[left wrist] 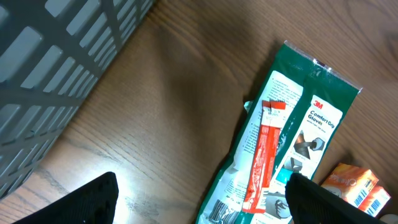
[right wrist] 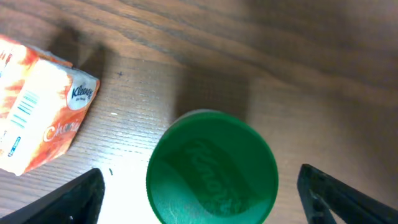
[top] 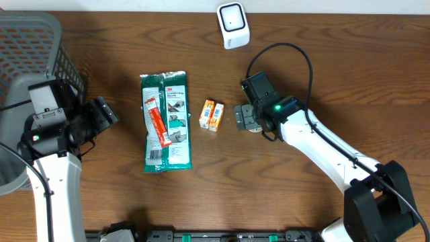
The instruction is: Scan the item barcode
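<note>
A wooden worktop (top: 336, 67) carries everything here. The right gripper (top: 245, 119) hangs near the worktop's middle, a little toward the right edge. Its jaws are spread wide and it has hold of nothing. In the right wrist view its two dark fingers (right wrist: 78, 199) stand far apart, and a round green lid (right wrist: 211, 167) with faint raised lettering sits between them, with bare wood showing on either side, so neither finger touches it. In the overhead view the lid is hidden under the gripper. Just beside it, on the side toward the left edge, lies an orange tissue pack (top: 213, 115); the wrist camera shows a barcode on its face. Farther toward the left edge lies a long green glove package (top: 168, 121), lengthwise from the far edge toward the near edge, with a narrow red-and-white packet (top: 158, 124) on top of it. A white scanner (top: 232, 24) stands at the far edge, about midway along it, well apart from the lid and the packs. The left gripper (top: 107, 114) is near the left edge, beside the glove package but clear of it, with its jaws also wide apart and nothing between them. A grey mesh basket (top: 33, 40) fills the far left corner.
</note>
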Controlling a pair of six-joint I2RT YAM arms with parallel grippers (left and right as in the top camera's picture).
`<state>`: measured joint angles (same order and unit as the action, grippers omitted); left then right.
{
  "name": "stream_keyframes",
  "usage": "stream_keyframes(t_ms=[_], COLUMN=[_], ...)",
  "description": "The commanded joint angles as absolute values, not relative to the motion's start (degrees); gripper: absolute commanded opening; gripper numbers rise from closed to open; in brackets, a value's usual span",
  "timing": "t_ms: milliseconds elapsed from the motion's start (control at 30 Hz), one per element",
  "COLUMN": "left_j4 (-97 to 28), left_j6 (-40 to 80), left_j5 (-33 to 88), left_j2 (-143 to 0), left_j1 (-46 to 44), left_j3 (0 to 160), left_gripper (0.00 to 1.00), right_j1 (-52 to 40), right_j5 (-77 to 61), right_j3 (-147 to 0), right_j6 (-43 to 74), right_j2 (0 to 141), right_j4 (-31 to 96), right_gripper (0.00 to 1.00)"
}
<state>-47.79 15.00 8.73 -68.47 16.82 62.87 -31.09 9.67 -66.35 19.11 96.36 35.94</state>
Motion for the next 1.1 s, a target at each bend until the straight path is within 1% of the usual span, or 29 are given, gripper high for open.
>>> stream_keyframes(t_ms=[0,100,167,333,533,700,733,833,900,967,1067], left_j4=[-47.92,-47.92,-47.92,-47.92,-47.92,-47.92,-47.92,-47.92,-47.92,-47.92,-47.92], left_j6=[14.66,14.68,14.68,14.68,14.68,14.66,14.68,14.66,14.66,14.66,14.66], left_j5=[8.99,8.99,8.99,8.99,8.99,8.99,8.99,8.99,8.99,8.99,8.99], left_j2=[-68.64,-68.64,-68.64,-68.64,-68.64,-68.64,-68.64,-68.64,-68.64,-68.64,-68.64], left_j1=[16.91,16.91,16.91,16.91,16.91,16.91,16.91,16.91,16.91,16.91,16.91], left_j3=[63.59,63.59,63.59,63.59,63.59,63.59,63.59,63.59,63.59,63.59,63.59], left_gripper=[0.86,0.87,0.86,0.87,0.86,0.86,0.86,0.87,0.87,0.86,0.86], right_j1=[-30.41,-30.46,-30.48,-30.48,-30.46,-30.41,-30.41,-30.41,-30.41,-30.41,-30.41], right_j5=[8.88,8.88,8.91,8.88,9.19,10.04,10.04,10.02,10.04,10.04,10.04], right_j3=[-66.52,-66.5,-66.5,-65.63,-62.35,-62.37,-62.37,-62.37,-62.37,-62.37,-62.37], right_j6=[28.34,30.06,30.22,30.24,30.2,30.09,29.65,25.39,20.38,18.76,17.06], right_j2=[96.29,96.29,96.36,96.57,96.66,96.64,96.66,96.66,96.64,96.66,96.64], right_j4=[37.04,38.06,38.61,37.89,32.16,30.59,30.57,30.61,31.22,31.68,31.66], right_gripper=[0.87,0.78,0.76,0.75,0.76,0.67,0.66,0.57,0.52,0.51,0.54])
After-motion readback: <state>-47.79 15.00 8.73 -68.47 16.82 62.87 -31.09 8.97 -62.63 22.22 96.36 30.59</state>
